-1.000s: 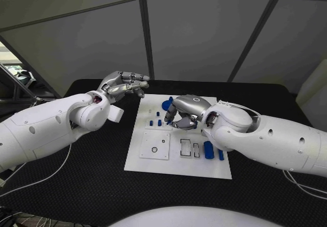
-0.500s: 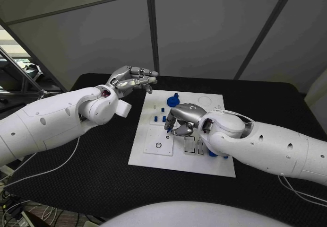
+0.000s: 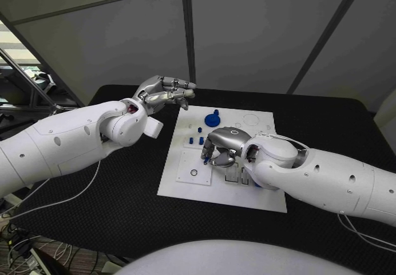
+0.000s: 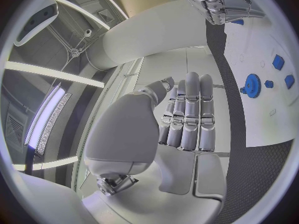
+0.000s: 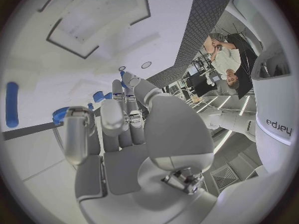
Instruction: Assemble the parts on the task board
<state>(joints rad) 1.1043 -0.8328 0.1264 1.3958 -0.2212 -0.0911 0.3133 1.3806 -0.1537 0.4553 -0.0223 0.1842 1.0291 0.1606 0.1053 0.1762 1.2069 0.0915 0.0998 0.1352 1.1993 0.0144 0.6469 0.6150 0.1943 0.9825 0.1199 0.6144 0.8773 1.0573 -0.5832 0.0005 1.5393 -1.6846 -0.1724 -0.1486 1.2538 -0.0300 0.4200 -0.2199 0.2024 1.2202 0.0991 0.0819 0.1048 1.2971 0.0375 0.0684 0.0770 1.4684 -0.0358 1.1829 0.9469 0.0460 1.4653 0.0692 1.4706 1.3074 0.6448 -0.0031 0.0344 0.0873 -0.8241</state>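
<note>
Hovering low over the middle of the white task board (image 3: 222,195), the right hand (image 3: 222,146) hangs knuckles-up with fingers curled under.

It pinches a small blue peg between thumb and fingers; its palm hides the parts beneath. The left hand (image 3: 165,91) is raised off the board's far-left corner, fingers pressed together, holding nothing. A blue gear (image 3: 213,120) lies near the board's far edge, small blue pegs (image 3: 192,140) just beside the right hand.
</note>
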